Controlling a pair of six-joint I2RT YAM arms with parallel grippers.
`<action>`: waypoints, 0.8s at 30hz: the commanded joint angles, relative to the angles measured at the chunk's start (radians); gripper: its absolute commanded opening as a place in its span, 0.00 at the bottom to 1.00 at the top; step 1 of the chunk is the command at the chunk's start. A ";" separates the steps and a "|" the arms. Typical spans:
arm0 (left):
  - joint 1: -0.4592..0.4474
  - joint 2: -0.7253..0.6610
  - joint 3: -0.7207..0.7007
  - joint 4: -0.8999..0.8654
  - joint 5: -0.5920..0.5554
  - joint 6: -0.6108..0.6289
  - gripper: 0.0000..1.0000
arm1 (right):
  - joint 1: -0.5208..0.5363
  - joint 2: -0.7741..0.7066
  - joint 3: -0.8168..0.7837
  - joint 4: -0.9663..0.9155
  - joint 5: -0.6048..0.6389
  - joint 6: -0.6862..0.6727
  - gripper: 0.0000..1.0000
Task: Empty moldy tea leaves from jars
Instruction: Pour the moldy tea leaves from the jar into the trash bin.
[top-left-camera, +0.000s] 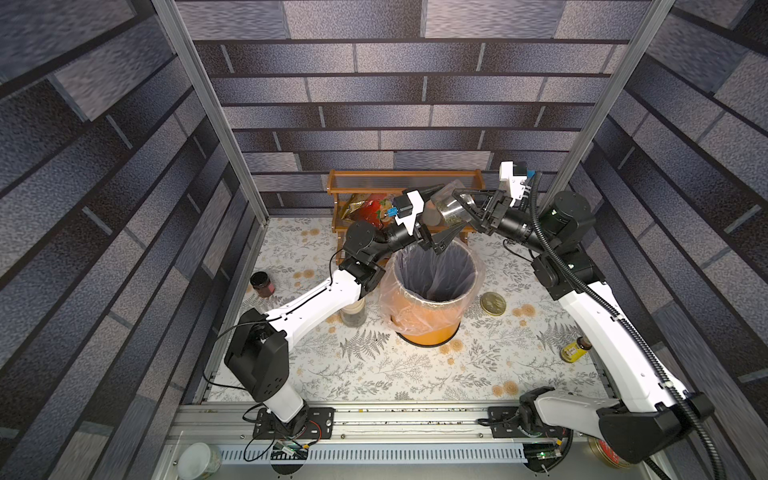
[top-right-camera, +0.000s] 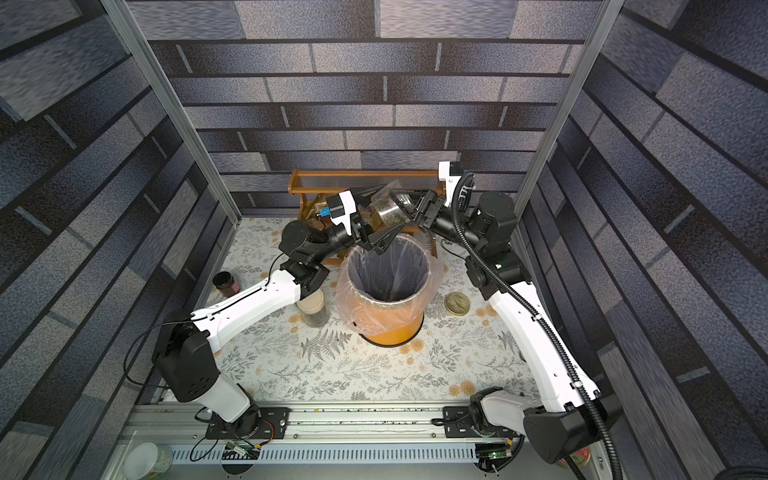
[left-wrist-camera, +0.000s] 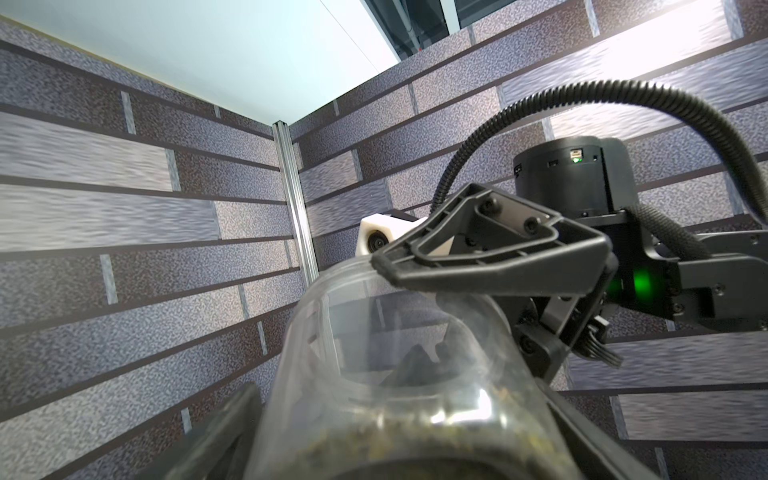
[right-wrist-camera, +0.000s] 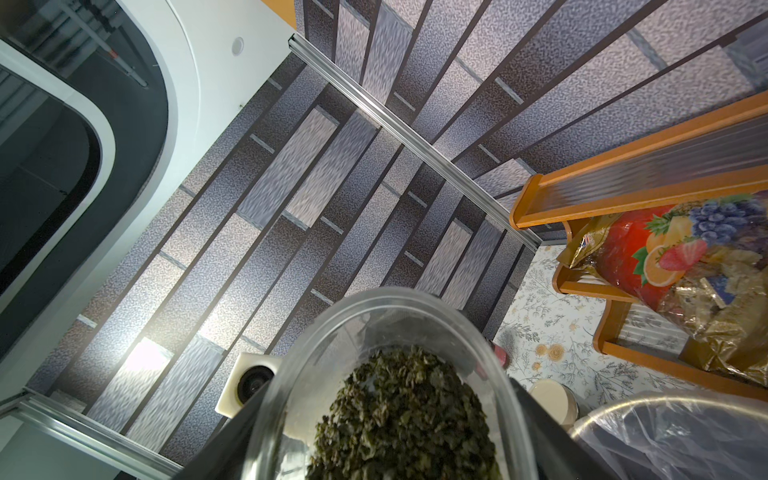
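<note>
A clear glass jar (top-left-camera: 448, 198) hangs tilted above the far rim of the orange bin (top-left-camera: 432, 328), which has a plastic liner. My right gripper (top-left-camera: 459, 210) is shut on this jar, one finger (left-wrist-camera: 478, 257) lying across its glass wall. Dark green-brown tea leaves (right-wrist-camera: 407, 407) fill the jar's lower part, and the rim away from the right wrist camera shows no lid. My left gripper (top-left-camera: 441, 216) is shut on the jar's other end, a finger on either side. A second jar (top-left-camera: 353, 311), with a cream lid, stands beside the bin under my left forearm.
A wooden rack (top-left-camera: 374, 176) with a red snack bag (top-left-camera: 370, 210) stands against the back wall behind the bin. A dark jar (top-left-camera: 262, 284) is at the left, a round gold tin (top-left-camera: 493, 303) right of the bin, a yellow bottle (top-left-camera: 575, 349) under my right arm.
</note>
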 joint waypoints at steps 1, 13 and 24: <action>0.003 0.034 0.057 0.083 -0.007 -0.024 1.00 | 0.005 0.005 0.036 0.001 -0.046 0.037 0.78; 0.008 0.078 0.086 0.155 -0.024 -0.036 0.99 | 0.006 0.033 0.019 0.045 -0.081 0.097 0.78; 0.018 0.058 0.041 0.166 -0.054 -0.027 0.77 | 0.006 0.040 -0.001 0.076 -0.077 0.116 0.80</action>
